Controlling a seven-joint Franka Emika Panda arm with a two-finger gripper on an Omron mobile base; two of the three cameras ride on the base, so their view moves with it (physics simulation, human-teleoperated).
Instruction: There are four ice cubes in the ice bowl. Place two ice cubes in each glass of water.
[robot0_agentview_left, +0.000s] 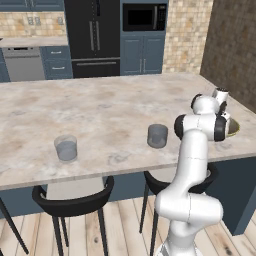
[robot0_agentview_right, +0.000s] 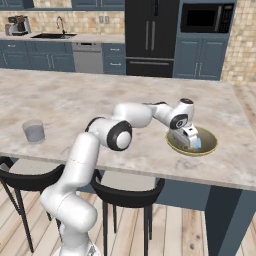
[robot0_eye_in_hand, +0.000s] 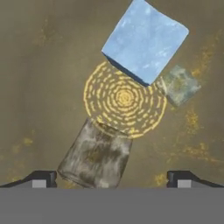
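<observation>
My gripper (robot0_agentview_right: 189, 144) is lowered into the olive-gold ice bowl (robot0_agentview_right: 214, 140) near the counter's right front edge. It is open, and a clear ice cube sits ungripped between the fingertips (robot0_eye_in_hand: 43, 179). In the hand view the bowl's floor (robot0_eye_in_hand: 43, 87) carries three ice cubes. A pale blue one (robot0_eye_in_hand: 144, 41) lies far ahead, a small clear one (robot0_eye_in_hand: 178, 85) to its right, and a clear one (robot0_eye_in_hand: 95, 155) in the gap, left of centre. In the left base view, one glass of water (robot0_agentview_left: 65, 147) stands at front left and another (robot0_agentview_left: 157, 135) nearer the arm. My arm covers most of the bowl (robot0_agentview_left: 233, 129) there.
The marble island counter (robot0_agentview_left: 100, 110) stretches wide to the left of the bowl. Dark stools (robot0_agentview_left: 75, 202) sit under its front edge. A brick wall (robot0_agentview_left: 235, 50) stands to the right. Cabinets, oven and fridge line the far wall.
</observation>
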